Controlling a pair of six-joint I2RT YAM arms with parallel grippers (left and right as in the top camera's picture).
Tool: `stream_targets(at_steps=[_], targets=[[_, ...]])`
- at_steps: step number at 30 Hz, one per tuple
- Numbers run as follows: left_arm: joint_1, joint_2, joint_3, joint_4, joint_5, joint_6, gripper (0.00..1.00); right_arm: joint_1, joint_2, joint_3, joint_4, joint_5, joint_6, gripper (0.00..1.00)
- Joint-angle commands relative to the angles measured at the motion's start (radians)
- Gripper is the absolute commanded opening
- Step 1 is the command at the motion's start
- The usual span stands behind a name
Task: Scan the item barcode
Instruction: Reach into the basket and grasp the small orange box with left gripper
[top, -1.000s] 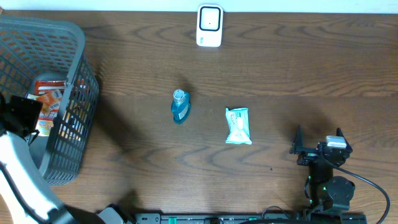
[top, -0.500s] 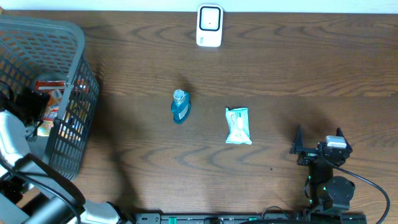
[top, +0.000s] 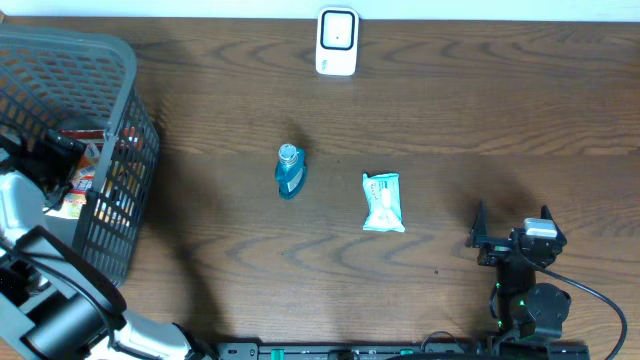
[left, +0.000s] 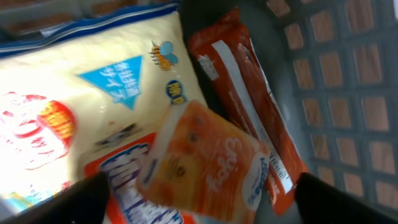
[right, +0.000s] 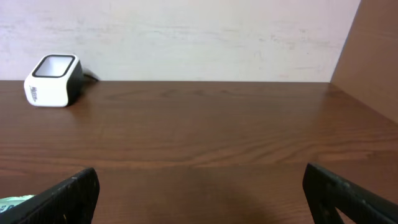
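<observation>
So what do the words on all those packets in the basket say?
Cream bag: Japanese characters in a blue triangle, too blurred to read.
Orange packet: lettering blurred, unreadable.
Red wrapper: print too small.
Scanner: side mark too small.
Nothing reads clearly.

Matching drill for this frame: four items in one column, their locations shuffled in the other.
1 barcode scanner
2 blue bottle
3 white-and-teal packet
4 orange packet

A in the mesh basket
B far edge of the table
C mid-table, nearer the basket
D mid-table, nearer the right gripper

Pairs: 1-B, 2-C, 3-D, 4-A
</observation>
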Motion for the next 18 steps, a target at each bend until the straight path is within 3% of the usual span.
stream_targets(at_steps=[1,5,8,9,18], targets=[[-0.029,0.042,0.014,0.011,0.011,0.024,0.71,-0.004,-0.004,-0.002,-0.004,0.001,-0.013,0.99],[-0.051,0.074,0.014,0.014,0.010,0.029,0.43,-0.004,-0.004,-0.002,-0.004,0.001,-0.013,0.99],[-0.052,0.083,0.014,0.007,0.010,0.028,0.12,-0.004,-0.004,-0.002,-0.004,0.001,-0.013,0.99],[-0.050,0.082,0.014,0.005,0.011,0.028,0.08,-0.004,-0.004,-0.002,-0.004,0.001,-0.013,0.99],[0.018,-0.077,0.014,-0.032,0.011,0.023,0.07,-0.004,-0.004,-0.002,-0.004,0.001,-0.013,0.99]])
